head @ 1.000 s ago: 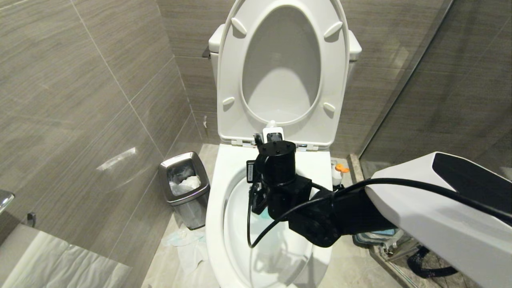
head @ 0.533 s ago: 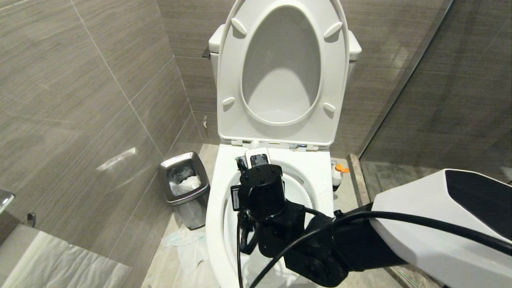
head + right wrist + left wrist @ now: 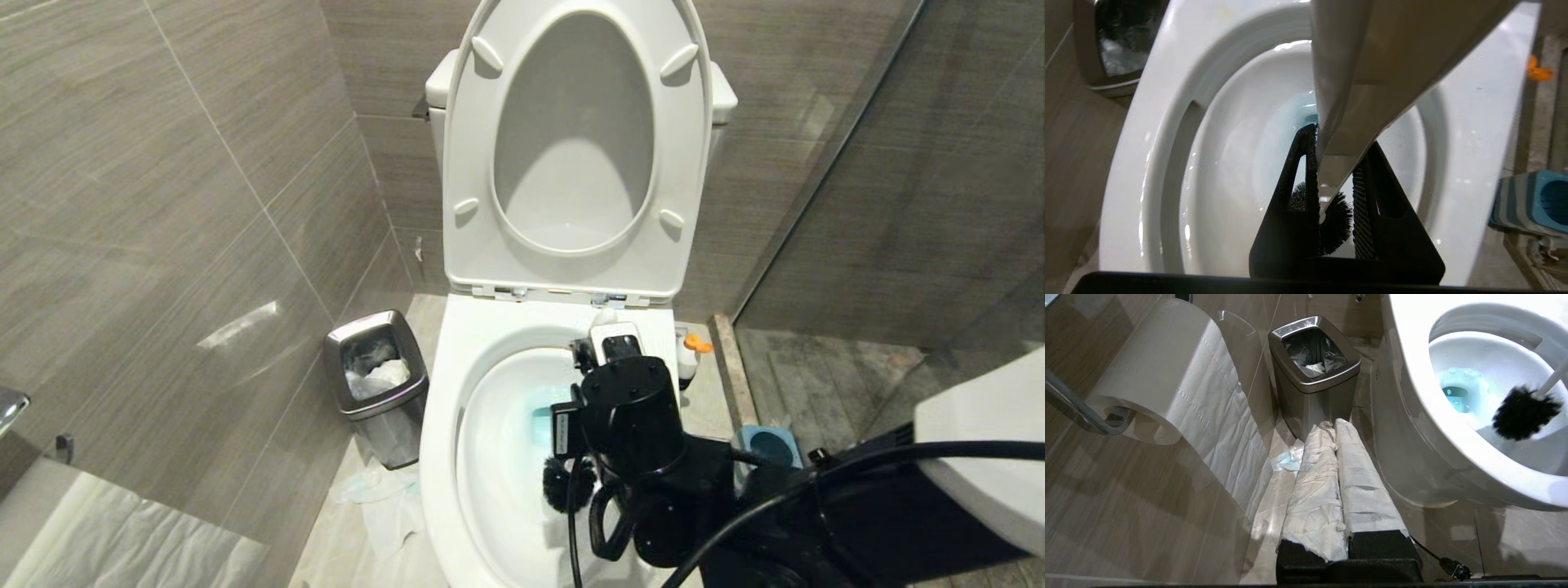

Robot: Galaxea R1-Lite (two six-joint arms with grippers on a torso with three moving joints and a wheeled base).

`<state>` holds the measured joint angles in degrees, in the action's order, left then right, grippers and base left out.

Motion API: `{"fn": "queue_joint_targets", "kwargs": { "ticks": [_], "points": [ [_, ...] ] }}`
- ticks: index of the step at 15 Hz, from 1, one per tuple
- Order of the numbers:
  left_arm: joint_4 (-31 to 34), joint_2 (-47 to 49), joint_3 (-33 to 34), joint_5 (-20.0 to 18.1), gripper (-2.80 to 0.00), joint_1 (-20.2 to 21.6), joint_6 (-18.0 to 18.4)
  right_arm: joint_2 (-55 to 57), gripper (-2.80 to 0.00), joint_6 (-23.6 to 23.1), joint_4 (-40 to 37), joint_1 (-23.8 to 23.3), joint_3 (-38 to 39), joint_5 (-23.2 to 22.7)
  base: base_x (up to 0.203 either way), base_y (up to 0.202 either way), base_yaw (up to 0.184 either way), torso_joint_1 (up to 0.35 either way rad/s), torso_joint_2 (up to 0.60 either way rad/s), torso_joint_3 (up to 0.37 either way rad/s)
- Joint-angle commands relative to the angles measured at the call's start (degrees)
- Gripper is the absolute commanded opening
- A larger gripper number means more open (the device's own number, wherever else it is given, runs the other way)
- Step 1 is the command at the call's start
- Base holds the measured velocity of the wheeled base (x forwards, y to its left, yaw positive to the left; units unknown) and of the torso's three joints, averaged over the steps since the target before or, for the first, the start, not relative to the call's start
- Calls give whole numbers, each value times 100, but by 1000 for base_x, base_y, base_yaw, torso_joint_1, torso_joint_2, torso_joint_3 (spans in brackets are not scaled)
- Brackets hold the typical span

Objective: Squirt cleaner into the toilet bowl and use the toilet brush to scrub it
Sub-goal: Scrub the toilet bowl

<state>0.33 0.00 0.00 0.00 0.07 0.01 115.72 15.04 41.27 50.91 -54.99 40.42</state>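
Observation:
The white toilet bowl [image 3: 457,392] stands open, with teal-blue water [image 3: 539,420] in its basin. My right gripper [image 3: 1339,136] hangs over the right half of the basin, shut on the whitish handle [image 3: 1351,81] of the toilet brush. The black bristle head [image 3: 559,484] sits low inside the basin near its front wall, seen too as the brush head [image 3: 1521,414]. The cleaner [image 3: 692,353], white with an orange nozzle, stands on the floor right of the toilet. My left gripper [image 3: 1334,424], wrapped in paper, is shut and parked low beside the bowl.
A steel bin [image 3: 375,380] stands left of the toilet with crumpled tissue [image 3: 375,498] on the floor by it. A paper roll [image 3: 1167,375] hangs on the left wall. The blue brush holder [image 3: 767,445] sits on the floor at the right, beside a glass partition [image 3: 816,180]. Seat and lid [image 3: 575,147] are raised.
My right arm swept the brush from the back of the basin to the left, then across to the right and nearer. The brush head and the blue holder now show.

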Motion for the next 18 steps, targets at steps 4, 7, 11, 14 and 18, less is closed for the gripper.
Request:
{"fn": "queue_joint_targets", "kwargs": {
  "ticks": [4,7,11,14,18],
  "points": [
    [2,0,0,0,-280,1,-1,-385,-280,-130,31,-445,-101,11,0,0,0,0,0,0],
    [2,0,0,0,-280,1,-1,-237,-280,-317,24,-407,-746,21,0,0,0,0,0,0],
    [2,0,0,0,-280,1,-1,122,-280,-521,24,-402,-1085,12,0,0,0,0,0,0],
    [2,0,0,0,-280,1,-1,693,-280,-476,106,-412,-1364,1,0,0,0,0,0,0],
    [2,0,0,0,-280,1,-1,1614,-280,-451,317,-432,-2087,18,0,0,0,0,0,0]
  ]
}}
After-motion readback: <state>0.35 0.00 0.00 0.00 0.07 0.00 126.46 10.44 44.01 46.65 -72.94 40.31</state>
